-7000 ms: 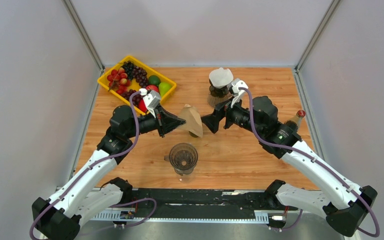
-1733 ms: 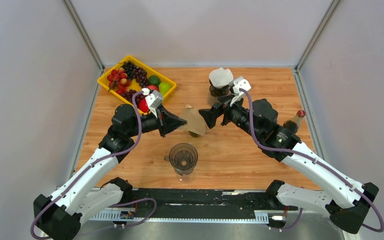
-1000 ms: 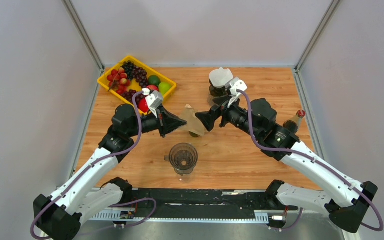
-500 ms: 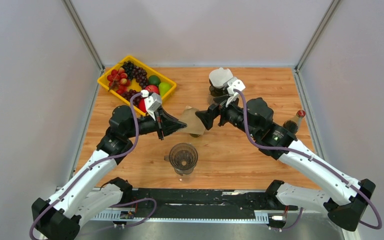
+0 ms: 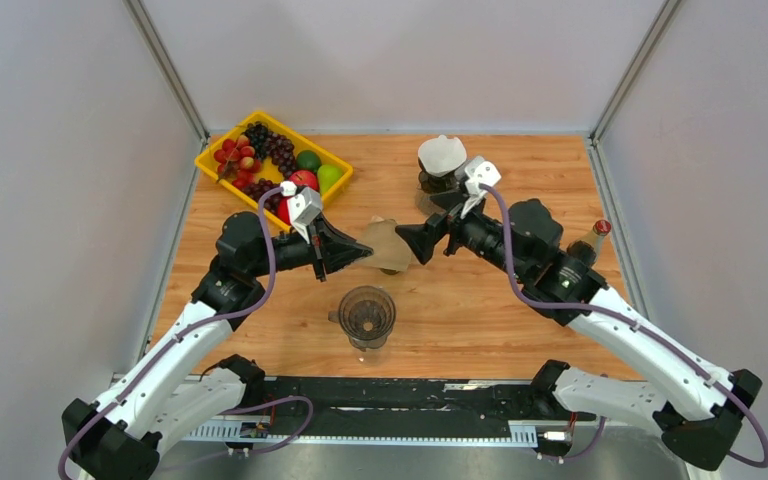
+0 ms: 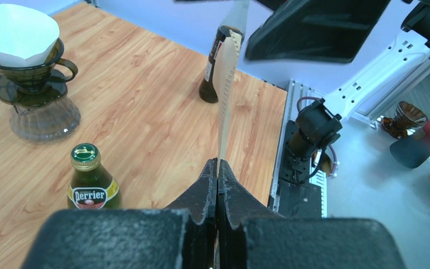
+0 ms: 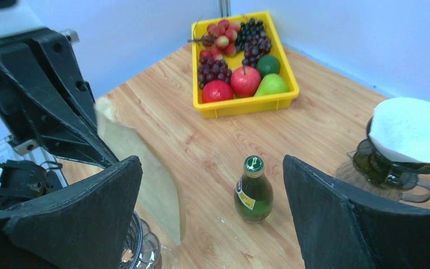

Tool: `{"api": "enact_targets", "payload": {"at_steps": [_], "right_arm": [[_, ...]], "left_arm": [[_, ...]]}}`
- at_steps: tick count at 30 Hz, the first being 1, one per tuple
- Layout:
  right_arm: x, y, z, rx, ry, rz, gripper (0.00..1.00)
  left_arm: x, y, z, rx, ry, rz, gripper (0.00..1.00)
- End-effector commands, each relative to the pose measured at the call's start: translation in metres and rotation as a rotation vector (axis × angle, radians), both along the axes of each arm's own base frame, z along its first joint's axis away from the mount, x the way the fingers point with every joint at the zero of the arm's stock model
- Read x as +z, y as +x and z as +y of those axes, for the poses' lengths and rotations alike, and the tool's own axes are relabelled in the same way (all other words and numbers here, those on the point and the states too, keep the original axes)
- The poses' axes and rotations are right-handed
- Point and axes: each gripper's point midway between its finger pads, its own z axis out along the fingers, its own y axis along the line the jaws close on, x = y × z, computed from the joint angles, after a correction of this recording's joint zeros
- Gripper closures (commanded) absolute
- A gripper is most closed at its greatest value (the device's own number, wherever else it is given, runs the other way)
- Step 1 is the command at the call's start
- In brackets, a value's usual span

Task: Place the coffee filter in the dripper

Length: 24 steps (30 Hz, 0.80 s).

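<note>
Left pincer [image 6: 218, 168]: pressed together on one edge of the brown paper filter [image 5: 386, 247], holding it up in the air.
Right pincer [image 5: 410, 240]: spread wide just beside the filter's other side; you can't tell if it touches the paper.
Filter: flat, not opened into a cone, hanging over a green bottle [image 7: 253, 190].
Dripper [image 5: 366, 316]: empty, on the near side of the counter [image 5: 480, 310], apart from the filter.
Done: the filter is up off the counter.
Left for you: probably open it, carry it over, and seat it in the dripper.
</note>
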Motion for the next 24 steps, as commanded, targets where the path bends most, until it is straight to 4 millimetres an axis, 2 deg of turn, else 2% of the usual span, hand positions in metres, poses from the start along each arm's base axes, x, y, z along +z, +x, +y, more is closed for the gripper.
{"api": "enact_targets", "payload": {"at_steps": [1,5,9,16,20,24], "right_arm": [[0.042,-0.004,-0.025,-0.080,0.096,-0.089,0.00],[0.050,-0.005,-0.030,-0.102,0.132,-0.094,0.00],[0.045,0.001,-0.031,-0.124,0.110,-0.098,0.00],[0.031,0.010,-0.018,-0.099,0.046,-0.101,0.00],[0.027,0.003,-0.006,-0.022,0.020,-0.112,0.00],[0.025,0.001,-0.004,0.000,0.012,-0.116,0.00]], "left_arm": [[0.006,0.003,0.000,0.013,-0.006,-0.045,1.00],[0.005,0.005,-0.001,0.012,-0.004,-0.036,1.00],[0.005,0.004,-0.002,-0.001,-0.004,-0.032,1.00],[0.007,0.001,-0.002,-0.015,-0.007,-0.039,1.00],[0.008,-0.001,-0.003,-0.027,-0.007,-0.040,1.00],[0.009,-0.003,-0.003,-0.037,-0.008,-0.043,1.00]]}}
